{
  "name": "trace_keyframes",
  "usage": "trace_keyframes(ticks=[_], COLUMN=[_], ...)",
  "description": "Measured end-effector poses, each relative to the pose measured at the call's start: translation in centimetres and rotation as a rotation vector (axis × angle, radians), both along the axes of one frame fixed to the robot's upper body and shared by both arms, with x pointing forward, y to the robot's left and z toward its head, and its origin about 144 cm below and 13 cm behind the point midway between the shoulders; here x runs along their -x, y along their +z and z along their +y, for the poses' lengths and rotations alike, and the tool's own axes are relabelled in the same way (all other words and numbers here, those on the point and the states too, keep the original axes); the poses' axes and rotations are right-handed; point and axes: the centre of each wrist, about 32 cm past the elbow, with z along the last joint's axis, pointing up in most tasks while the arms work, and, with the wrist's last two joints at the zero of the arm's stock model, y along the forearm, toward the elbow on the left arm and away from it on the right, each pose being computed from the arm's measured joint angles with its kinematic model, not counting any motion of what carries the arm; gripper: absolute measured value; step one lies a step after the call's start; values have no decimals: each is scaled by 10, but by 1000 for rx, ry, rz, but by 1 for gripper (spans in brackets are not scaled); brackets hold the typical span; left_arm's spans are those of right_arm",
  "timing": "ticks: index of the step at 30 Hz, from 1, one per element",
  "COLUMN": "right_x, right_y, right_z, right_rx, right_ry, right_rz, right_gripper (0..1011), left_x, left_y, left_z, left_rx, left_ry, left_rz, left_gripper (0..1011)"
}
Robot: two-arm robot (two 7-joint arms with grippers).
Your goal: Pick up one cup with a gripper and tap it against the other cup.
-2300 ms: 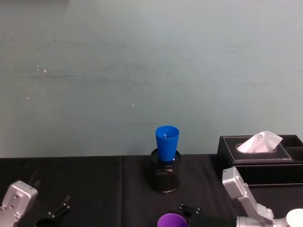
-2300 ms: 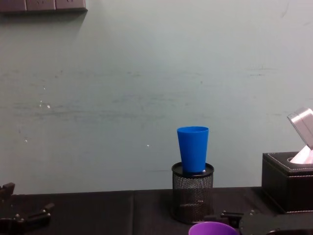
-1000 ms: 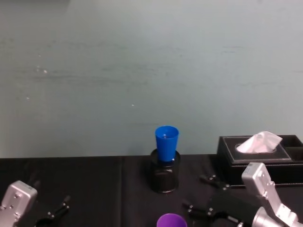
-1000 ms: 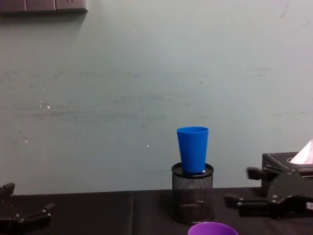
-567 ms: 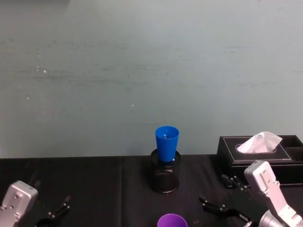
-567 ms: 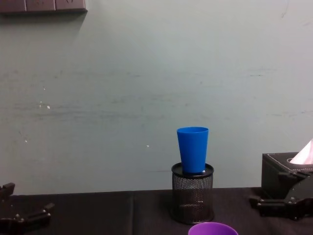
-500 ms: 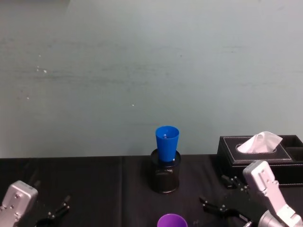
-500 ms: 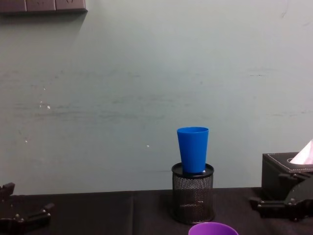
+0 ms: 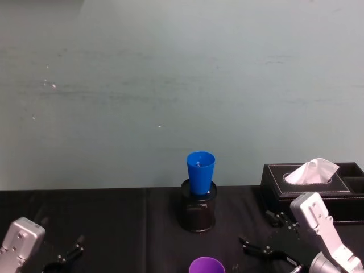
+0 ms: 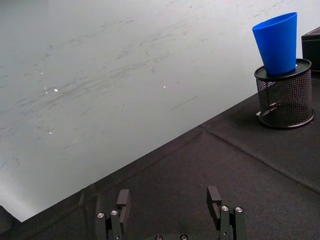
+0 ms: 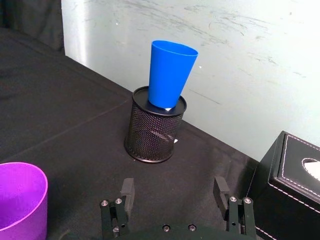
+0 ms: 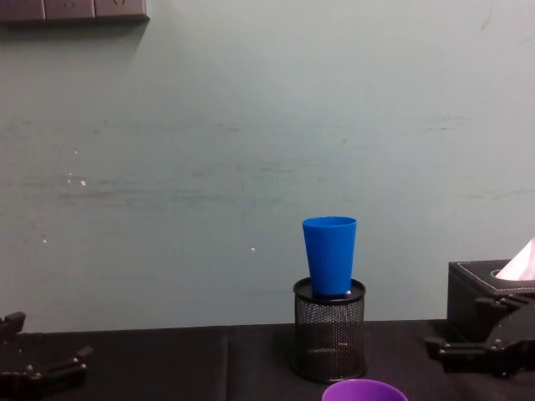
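A scuffed pale green wall (image 12: 251, 125) rises behind a table (image 9: 114, 227) draped in black cloth.

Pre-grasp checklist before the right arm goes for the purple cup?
1. Right hand open and empty: ok, fingers spread, nothing between them.
2. Purple cup upright on the table, mouth up: ok.
3. Purple cup clear of neighbours: ok, apart from the mesh holder and the tissue box.
4. Right hand lined up on the purple cup: not ok, the cup sits off to one side of the fingers, toward the robot's left.
5. Blue cup steady as tap target: cannot tell, it stands on the mesh holder, leaning slightly in the right wrist view.
6. Left hand out of the way: ok, open, low at the table's left.
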Motion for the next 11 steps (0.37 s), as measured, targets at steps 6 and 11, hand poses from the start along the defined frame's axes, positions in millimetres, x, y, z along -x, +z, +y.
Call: trace_keyframes(ticks=[6,11], right_x=[0,0], right_y=[0,0], right_z=[0,0], right_rx=[0,0], right_ry=[2,3], right_rz=[-2,-4], right_gripper=[1003,1003], left_x=[0,0], left_y=[0,0], left_z=[0,0], left_rx=[0,0], left_ry=[0,0], left_rz=[0,0], left_gripper=[1000,1000])
